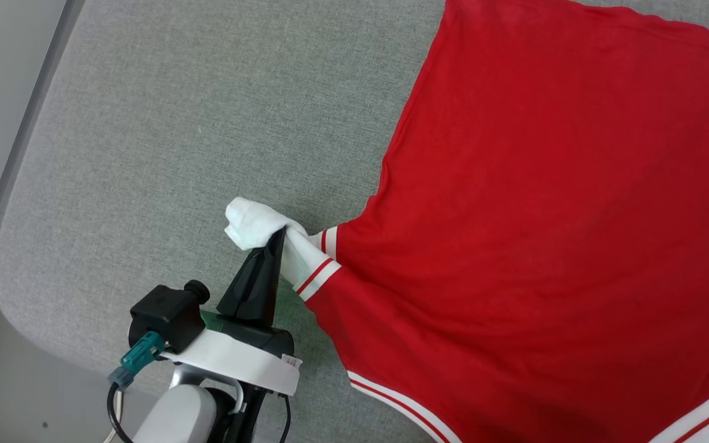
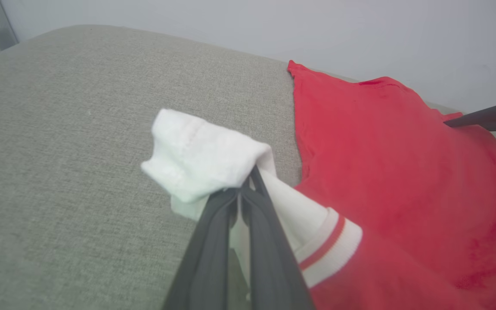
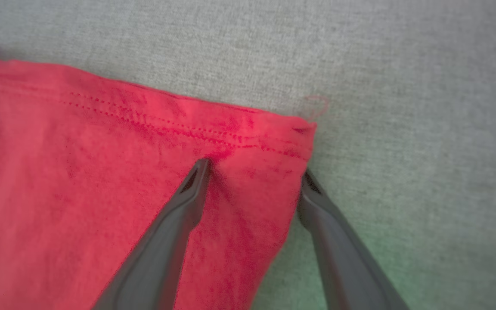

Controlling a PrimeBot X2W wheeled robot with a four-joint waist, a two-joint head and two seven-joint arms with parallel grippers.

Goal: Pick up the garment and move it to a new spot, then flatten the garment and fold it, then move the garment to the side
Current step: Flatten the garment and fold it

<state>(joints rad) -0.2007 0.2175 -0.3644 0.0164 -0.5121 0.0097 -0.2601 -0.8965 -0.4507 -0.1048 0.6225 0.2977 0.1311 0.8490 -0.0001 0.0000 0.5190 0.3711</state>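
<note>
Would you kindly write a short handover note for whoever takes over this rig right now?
Grippers: the left gripper is shut on the white sleeve, drawn out sideways from the body. The right gripper is open, its fingers astride a red hem corner, gripping nothing.
Things: the garment lies spread on the grey surface, mostly flat.
Done: garment laid out.
Left: finish smoothing, fold it, move it aside.
</note>
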